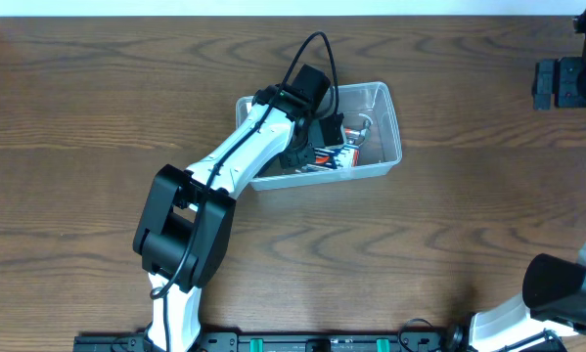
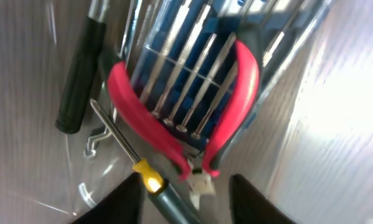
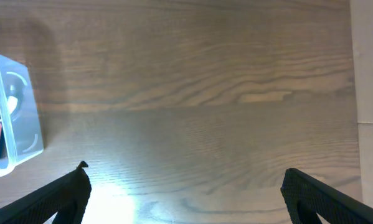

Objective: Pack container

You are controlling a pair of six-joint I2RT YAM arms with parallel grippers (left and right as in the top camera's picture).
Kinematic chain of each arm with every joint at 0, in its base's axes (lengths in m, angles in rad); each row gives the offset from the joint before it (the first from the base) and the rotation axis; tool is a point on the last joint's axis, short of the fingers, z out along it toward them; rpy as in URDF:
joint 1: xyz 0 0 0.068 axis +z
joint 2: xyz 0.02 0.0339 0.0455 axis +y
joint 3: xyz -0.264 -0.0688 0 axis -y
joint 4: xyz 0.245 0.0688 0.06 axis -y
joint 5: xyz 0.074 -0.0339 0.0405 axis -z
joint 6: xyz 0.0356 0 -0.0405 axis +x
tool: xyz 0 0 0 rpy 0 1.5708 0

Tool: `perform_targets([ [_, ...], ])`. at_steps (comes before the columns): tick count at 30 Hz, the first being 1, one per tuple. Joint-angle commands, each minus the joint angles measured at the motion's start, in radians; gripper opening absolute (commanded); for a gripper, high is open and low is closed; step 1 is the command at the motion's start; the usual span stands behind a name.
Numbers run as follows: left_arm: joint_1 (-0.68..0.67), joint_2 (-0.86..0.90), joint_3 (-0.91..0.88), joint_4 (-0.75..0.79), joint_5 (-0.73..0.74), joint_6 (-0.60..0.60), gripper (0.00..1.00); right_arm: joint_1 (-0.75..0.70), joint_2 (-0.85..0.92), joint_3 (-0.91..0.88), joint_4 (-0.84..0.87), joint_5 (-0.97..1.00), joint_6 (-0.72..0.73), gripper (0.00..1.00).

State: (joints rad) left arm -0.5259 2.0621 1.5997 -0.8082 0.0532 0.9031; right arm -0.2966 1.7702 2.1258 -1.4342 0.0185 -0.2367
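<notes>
The clear plastic container (image 1: 390,108) stands at the table's middle and shows in the right wrist view (image 3: 15,118) at the left edge. My left gripper (image 1: 319,129) reaches down into it. Its fingers (image 2: 183,200) are apart. A screwdriver (image 2: 150,177) with a grey-green handle and yellow collar lies between them, against the left finger. Below lie red-handled pliers (image 2: 245,81) on a blue case of small screwdrivers (image 2: 186,74), and a black-handled tool (image 2: 80,74). My right gripper (image 3: 186,193) is open and empty over bare table.
The right arm's wrist (image 1: 566,83) hangs at the far right edge of the table, well away from the container. Both arm bases stand along the front edge. The table's right edge (image 3: 354,93) shows in the right wrist view.
</notes>
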Motion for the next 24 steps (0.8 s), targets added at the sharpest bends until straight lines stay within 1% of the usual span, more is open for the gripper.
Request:
perform_targets([
  [1, -0.001, 0.001, 0.013, -0.006, 0.009, 0.0, 0.76, -0.004, -0.001, 0.0, 0.002, -0.008, 0.011, 0.99],
  [4, -0.001, -0.015, 0.013, -0.005, -0.016, -0.019, 0.81, -0.004, -0.001, 0.0, 0.002, -0.017, 0.012, 0.99],
  [8, -0.001, -0.077, 0.015, -0.005, -0.096, -0.113, 0.83, -0.004, -0.001, 0.0, 0.023, -0.089, 0.012, 0.99],
  [9, -0.001, -0.104, 0.015, -0.005, -0.124, -0.154, 0.85, -0.004, -0.001, 0.0, 0.033, -0.125, 0.012, 0.99],
  [11, 0.002, -0.166, 0.015, -0.005, -0.168, -0.264, 0.98, 0.002, -0.001, 0.0, 0.059, -0.212, 0.012, 0.99],
  [13, 0.012, -0.237, 0.015, -0.006, -0.19, -0.397, 0.98, 0.029, -0.001, 0.0, 0.067, -0.187, 0.012, 0.99],
  [14, 0.022, -0.278, 0.015, -0.006, -0.198, -0.47, 0.98, 0.052, -0.001, 0.0, 0.066, -0.134, 0.012, 0.99],
  [16, 0.051, -0.355, 0.015, -0.008, -0.197, -0.589, 0.98, 0.124, -0.001, 0.0, 0.067, 0.051, 0.012, 0.99],
  [18, 0.09, -0.427, 0.015, -0.01, -0.197, -0.693, 0.98, 0.192, -0.001, 0.0, 0.094, 0.175, 0.013, 0.99],
  [20, 0.145, -0.497, 0.015, -0.014, -0.196, -0.79, 0.98, 0.254, -0.001, 0.0, 0.163, 0.181, 0.013, 0.99],
  [24, 0.259, -0.612, 0.015, -0.086, -0.196, -0.921, 0.99, 0.305, -0.001, 0.0, 0.281, 0.045, 0.03, 0.99],
])
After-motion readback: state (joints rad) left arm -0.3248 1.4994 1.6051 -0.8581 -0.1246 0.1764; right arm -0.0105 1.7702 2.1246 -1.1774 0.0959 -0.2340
